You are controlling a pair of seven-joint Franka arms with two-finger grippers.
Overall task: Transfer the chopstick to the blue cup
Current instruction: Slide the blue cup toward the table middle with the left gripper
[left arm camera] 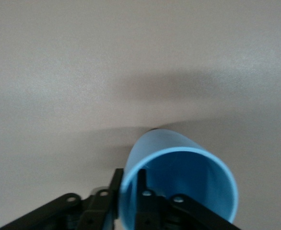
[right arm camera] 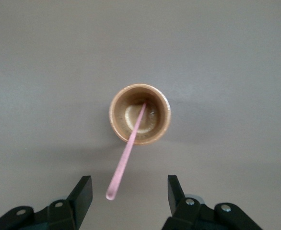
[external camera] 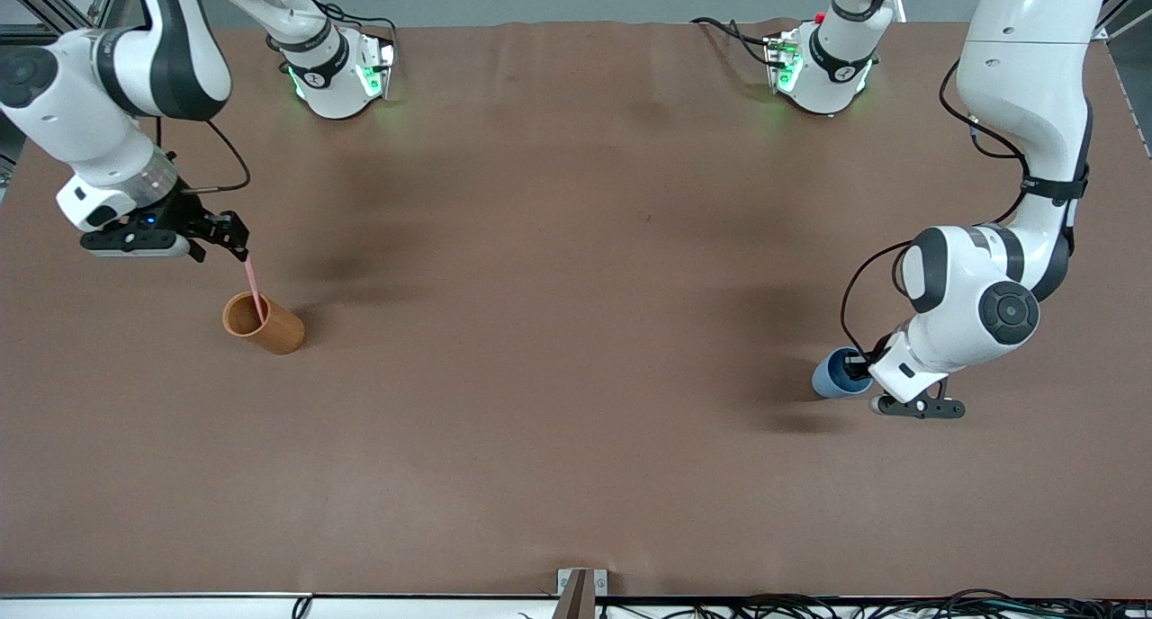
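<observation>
The pale pink chopstick (external camera: 256, 282) stands leaning in the orange-brown wooden cup (external camera: 270, 327) near the right arm's end of the table. My right gripper (external camera: 236, 241) is open just over the cup. In the right wrist view the chopstick's (right arm camera: 128, 151) top end lies between the spread fingers of the gripper (right arm camera: 129, 187), untouched, above the wooden cup (right arm camera: 165, 115). My left gripper (external camera: 862, 367) is shut on the rim of the blue cup (external camera: 832, 376) and holds it upright at the left arm's end. One finger (left arm camera: 141, 184) is inside the cup (left arm camera: 188, 177), the other outside.
The brown table cover (external camera: 576, 331) lies bare between the two cups. Both arm bases stand along the table's edge farthest from the front camera. Cables and a small bracket (external camera: 580, 587) sit at the edge nearest it.
</observation>
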